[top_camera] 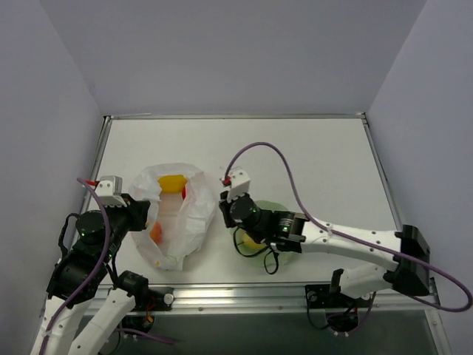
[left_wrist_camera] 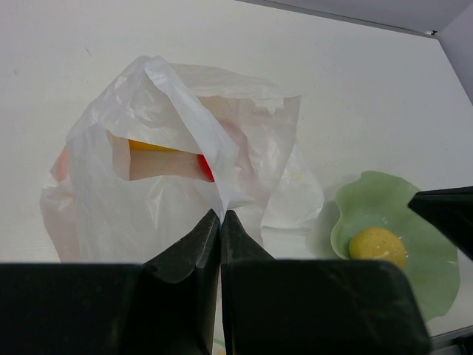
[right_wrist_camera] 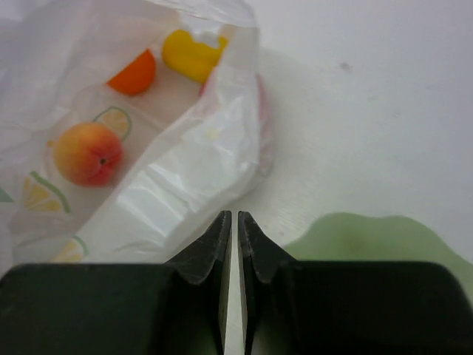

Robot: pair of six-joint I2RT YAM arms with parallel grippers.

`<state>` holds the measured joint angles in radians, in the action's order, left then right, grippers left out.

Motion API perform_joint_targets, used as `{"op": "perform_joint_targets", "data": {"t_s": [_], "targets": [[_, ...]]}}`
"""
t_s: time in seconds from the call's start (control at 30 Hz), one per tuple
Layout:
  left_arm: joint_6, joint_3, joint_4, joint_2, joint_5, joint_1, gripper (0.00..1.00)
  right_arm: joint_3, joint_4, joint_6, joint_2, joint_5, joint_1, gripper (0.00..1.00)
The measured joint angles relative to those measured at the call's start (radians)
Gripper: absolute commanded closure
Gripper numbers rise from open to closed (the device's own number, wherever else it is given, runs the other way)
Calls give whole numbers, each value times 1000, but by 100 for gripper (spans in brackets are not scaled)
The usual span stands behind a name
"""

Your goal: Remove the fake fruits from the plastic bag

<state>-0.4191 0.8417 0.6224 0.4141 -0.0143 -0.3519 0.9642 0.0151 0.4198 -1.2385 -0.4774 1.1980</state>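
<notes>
Left gripper [left_wrist_camera: 221,216] pinches the bag [left_wrist_camera: 148,200] at its edge; right gripper [right_wrist_camera: 234,217] closed on nothing beside the plate [right_wrist_camera: 369,237]. Mid-extraction, judged: next, open and reach the peach [right_wrist_camera: 87,153].

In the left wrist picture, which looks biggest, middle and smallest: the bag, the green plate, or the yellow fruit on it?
Largest: bag
Middle: plate
Smallest: yellow fruit

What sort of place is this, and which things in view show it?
Probably a robot lab test cell: a left arm and right arm bolted at the edge of a white table, plain grey walls boxing it in, and plastic fruit in a bag as props.
</notes>
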Motion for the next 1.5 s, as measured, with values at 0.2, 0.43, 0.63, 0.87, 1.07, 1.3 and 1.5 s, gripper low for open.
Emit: {"op": "perform_joint_targets", "data": {"t_s": [0.2, 0.43, 0.63, 0.87, 1.07, 1.3, 1.5], "targets": [[-2, -3, 10, -22, -10, 0, 98, 165, 226, -71, -325, 122, 50, 94], [-5, -5, 17, -57, -12, 24, 98, 385, 325, -130, -704, 153, 39, 94], [-5, -9, 16, -68, -3, 53, 98, 516, 289, -174, -886, 149, -32, 85], [-5, -18, 16, -70, 33, 77, 98, 589, 238, -230, -912, 53, -80, 60], [-5, -18, 15, -70, 45, 77, 97, 588, 207, -241, -911, 8, -72, 32], [-9, -18, 15, -68, 60, 77, 98, 596, 158, -285, -911, -74, -72, 24], [-15, -18, 16, -49, 69, 76, 97, 645, 135, -303, -915, -98, -111, 24]]}}
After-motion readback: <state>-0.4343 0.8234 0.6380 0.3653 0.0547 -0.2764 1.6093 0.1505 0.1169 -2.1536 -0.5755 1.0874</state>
